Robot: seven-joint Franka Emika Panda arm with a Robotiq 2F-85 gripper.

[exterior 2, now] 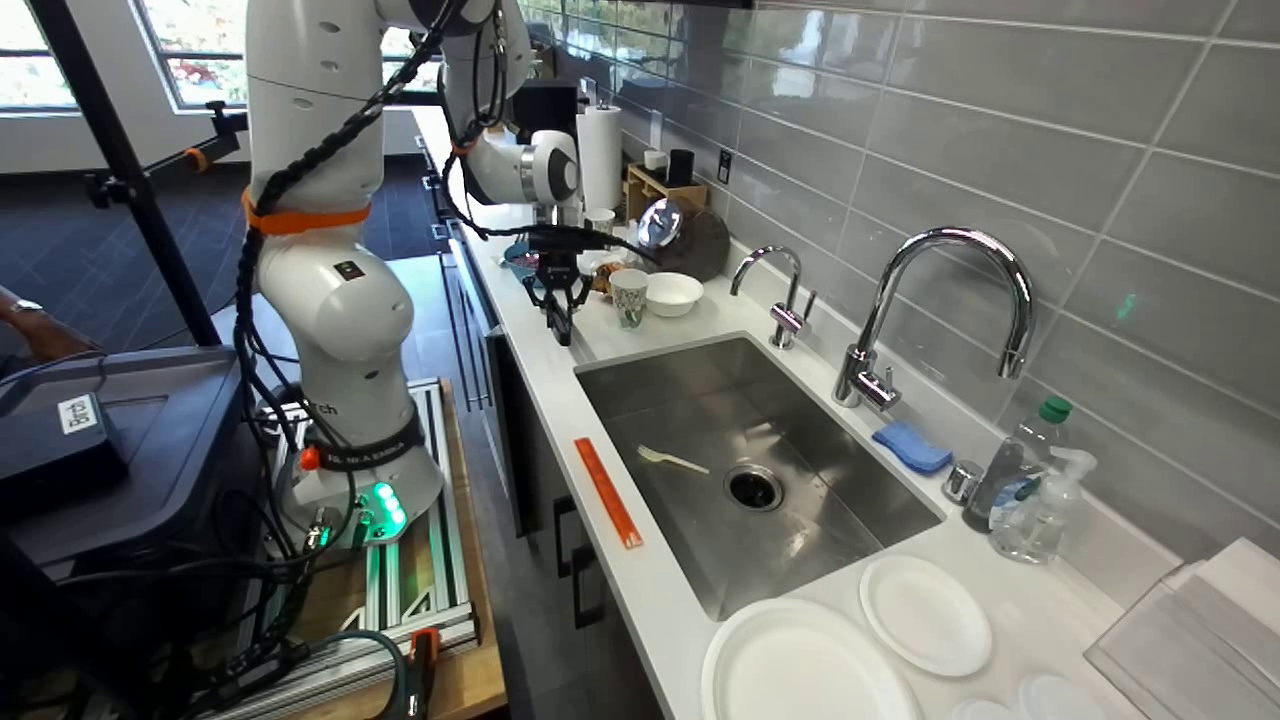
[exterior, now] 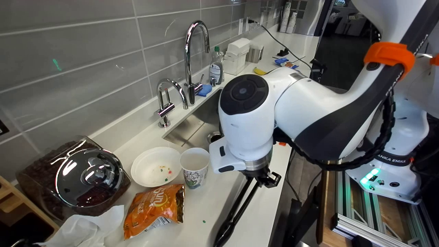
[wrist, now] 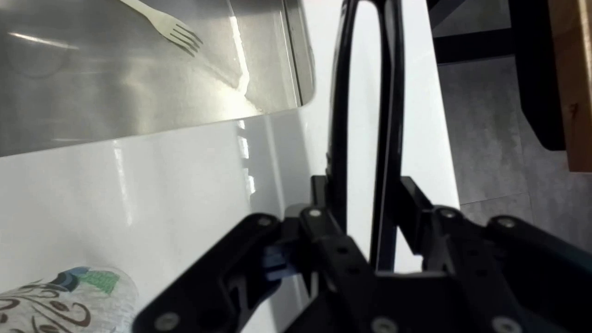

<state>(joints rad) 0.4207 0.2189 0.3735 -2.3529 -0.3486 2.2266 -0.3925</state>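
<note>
Pinching black tongs (wrist: 340,115), the gripper (wrist: 365,199) hangs over the worktop (exterior: 192,236), close to its front edge and near one end of the sink (exterior 2: 690,520). The tongs are nearly level; I cannot confirm contact with the worktop. Farther in from that edge, a patterned cup (exterior: 195,176) stands upright beside a white bowl (exterior: 140,168), with an orange chip bag (exterior: 154,209) lying near both. A pale fork (exterior 2: 672,460) rests inside the sink; an orange strip (exterior 2: 607,492) lies along the worktop's front edge.
</note>
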